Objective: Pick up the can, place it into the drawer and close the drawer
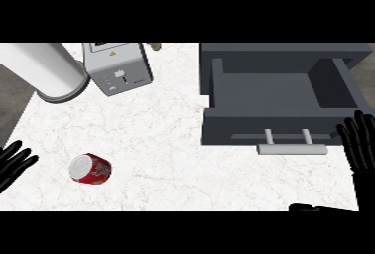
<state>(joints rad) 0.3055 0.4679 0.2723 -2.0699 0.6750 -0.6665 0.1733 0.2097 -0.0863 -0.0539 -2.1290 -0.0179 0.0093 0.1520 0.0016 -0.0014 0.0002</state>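
The left robot hand [13,163] shows at the view's left edge, fingers straight and spread, holding nothing. The can [90,168] lies near it to the right on the tabletop [161,129], not touching it, standing upright with its silver end facing up and its red body below. The right robot hand [359,141], likewise open and empty, stands beside the open drawer [278,94], well apart from the can, so the left looks nearer for the pick.
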